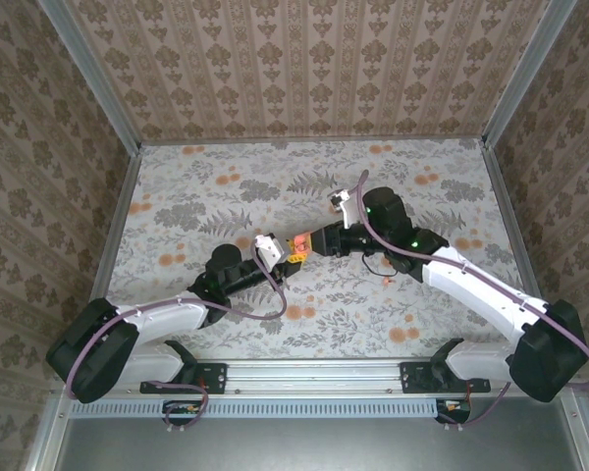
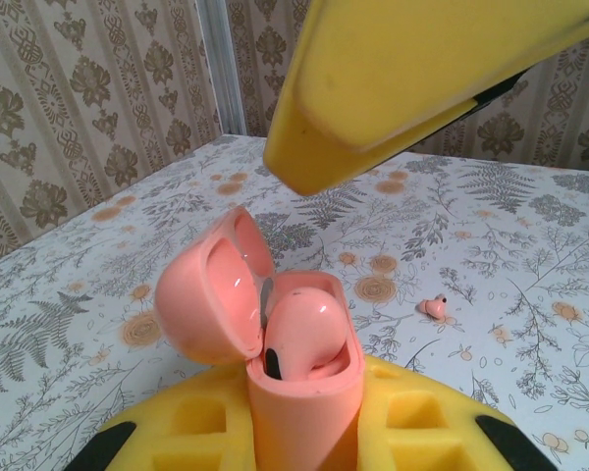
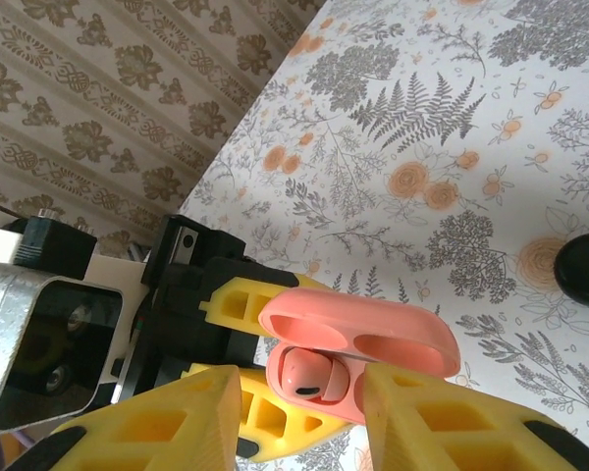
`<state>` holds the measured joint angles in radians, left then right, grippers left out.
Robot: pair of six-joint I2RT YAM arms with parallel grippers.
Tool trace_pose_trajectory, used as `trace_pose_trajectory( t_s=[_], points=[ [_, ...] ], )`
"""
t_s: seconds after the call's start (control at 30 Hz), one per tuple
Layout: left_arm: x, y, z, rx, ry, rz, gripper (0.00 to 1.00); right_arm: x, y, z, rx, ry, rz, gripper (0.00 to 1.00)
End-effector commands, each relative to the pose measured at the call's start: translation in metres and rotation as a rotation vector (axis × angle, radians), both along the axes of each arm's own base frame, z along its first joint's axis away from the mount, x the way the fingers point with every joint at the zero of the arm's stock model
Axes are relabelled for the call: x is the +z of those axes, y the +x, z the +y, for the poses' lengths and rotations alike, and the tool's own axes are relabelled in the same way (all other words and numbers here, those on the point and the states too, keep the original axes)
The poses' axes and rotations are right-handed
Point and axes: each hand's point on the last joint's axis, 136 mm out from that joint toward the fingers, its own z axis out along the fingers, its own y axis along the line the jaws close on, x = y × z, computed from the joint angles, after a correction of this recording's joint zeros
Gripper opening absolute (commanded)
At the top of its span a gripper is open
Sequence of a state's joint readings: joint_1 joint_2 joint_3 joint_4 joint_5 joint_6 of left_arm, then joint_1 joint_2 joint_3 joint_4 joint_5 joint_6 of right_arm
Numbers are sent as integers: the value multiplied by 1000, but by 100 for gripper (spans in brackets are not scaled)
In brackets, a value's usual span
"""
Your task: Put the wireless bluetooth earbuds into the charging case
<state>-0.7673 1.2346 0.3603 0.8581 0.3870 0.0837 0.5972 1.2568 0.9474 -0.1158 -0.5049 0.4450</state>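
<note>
Left side first: my left gripper point(image 2: 304, 437) is clamped tight on the case point(image 2: 304, 397), with a yellow pad on each flank of its lower half. It holds the case up off the table point(image 2: 98, 285), about mid-table in the top view. From the left wrist camera the case stands roughly upright. The lid point(image 2: 211, 294) is swung open and hangs off to the left on its hinge, hollow side facing the body. The seated earbud point(image 2: 299, 334) is in the case's well, rounded pink back up, with a dark bit showing at its lower left edge. Can't tell if it is fully home in its socket. My right gripper point(image 3: 299, 392) meets the case head-on from the right with its jaws parted. It has one yellow finger on either side of the open mouth, and the pads are clear of the seated earbud with nothing gripped. Can't tell whether the right-hand finger brushes the case body. From the left wrist camera, one of those fingers point(image 2: 402, 88) hangs above the case. Further right, the loose earbud point(image 2: 434, 308) lies on the floral table, well apart from the case and both sets of pads. At the right edge of the right wrist view a black rounded thing juts in above the table, cut off by the frame.
</note>
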Motion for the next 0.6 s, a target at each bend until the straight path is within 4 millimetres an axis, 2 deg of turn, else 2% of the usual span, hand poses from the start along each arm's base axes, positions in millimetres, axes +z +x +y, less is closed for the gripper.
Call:
trace_pose_trajectory(
  t_s=[0.0,0.57],
  points=[
    [10,-2,-1,-8,-13,-46,17,3,-5,10,53,8,21,39],
    [11,-2,-3,-10,-10,-46,17,-10,-4,19,82,0,62,29]
  ],
)
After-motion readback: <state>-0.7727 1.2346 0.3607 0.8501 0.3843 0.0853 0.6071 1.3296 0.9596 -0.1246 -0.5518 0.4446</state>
